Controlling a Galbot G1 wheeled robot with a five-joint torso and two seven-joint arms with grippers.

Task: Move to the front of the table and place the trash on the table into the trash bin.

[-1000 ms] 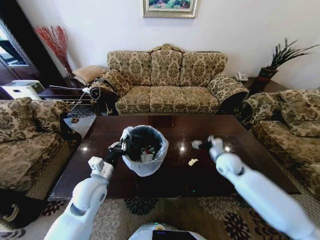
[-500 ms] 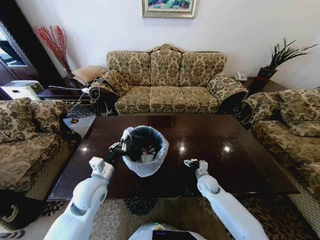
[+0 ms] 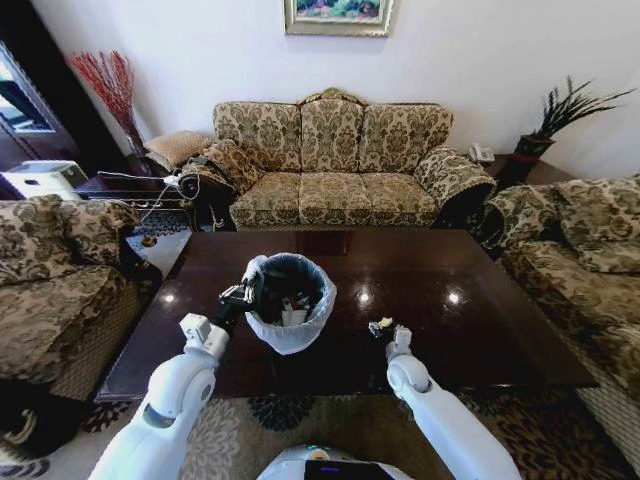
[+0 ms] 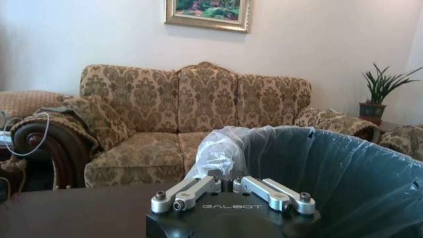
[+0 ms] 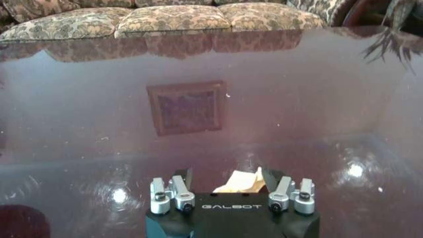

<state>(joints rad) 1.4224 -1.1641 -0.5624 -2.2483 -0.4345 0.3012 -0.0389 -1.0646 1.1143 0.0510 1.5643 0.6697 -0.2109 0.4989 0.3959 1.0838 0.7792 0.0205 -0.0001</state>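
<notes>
Near the middle of the tabletop [image 3: 480,330], toward its front edge, we have our right tool [image 3: 383,327] lowered over a small crumpled wrapper [image 5: 241,181]. In the right wrist view its fingers [image 5: 180,177] stand spread, one on each side of the pale yellowish scrap, which lies flat on the glossy wood between them; we cannot tell whether either finger touches it yet.

Toward the left side of the tabletop stands the trash bin [image 3: 292,335], its white liner folded over the rim. Several discarded items already lie inside it. Our left tool [image 3: 243,293] sits at the bin's near-left rim, and in the left wrist view its fingers are pressed together on a fold of the bag [image 4: 218,153], apparently steadying the bin.

We judge the step in hand to be the pickup of this remaining scrap. The next move calls for closing the right fingers squarely on the wrapper. Because the scrap is thin and lies low, the fingertips need to reach the wood surface first, or the closure may pass over it.
</notes>
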